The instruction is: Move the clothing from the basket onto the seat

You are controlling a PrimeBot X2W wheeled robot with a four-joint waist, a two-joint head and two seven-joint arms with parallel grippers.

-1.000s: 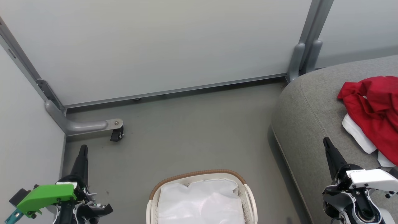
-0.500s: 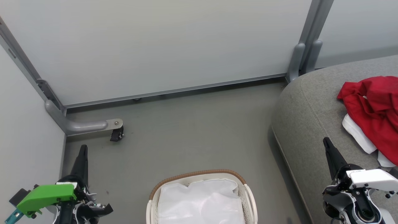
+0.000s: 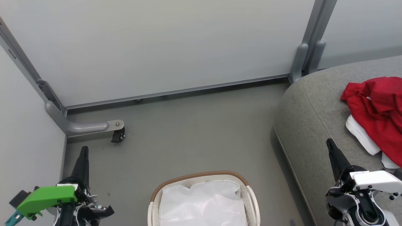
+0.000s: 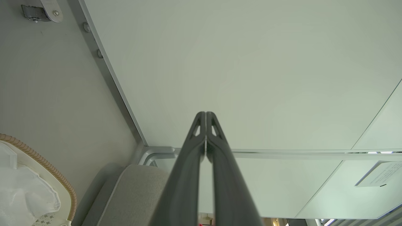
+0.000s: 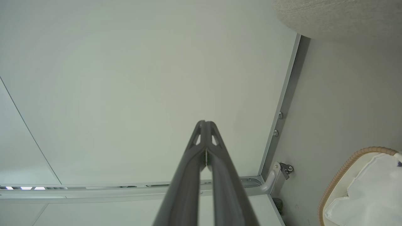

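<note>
Head view: the red clothing (image 3: 378, 106) lies heaped on the grey seat (image 3: 314, 119) at the right, with white panels showing along its lower edge. The basket (image 3: 201, 176) stands on the floor (image 3: 194, 131) beside the seat, with a glossy white sheet (image 3: 201, 204) inside it. The left gripper (image 3: 84, 148), fingers pressed together and empty, hangs over the floor left of the basket. The right gripper (image 3: 329, 141), likewise closed and empty, hovers over the seat's front edge, near the clothing.
</note>
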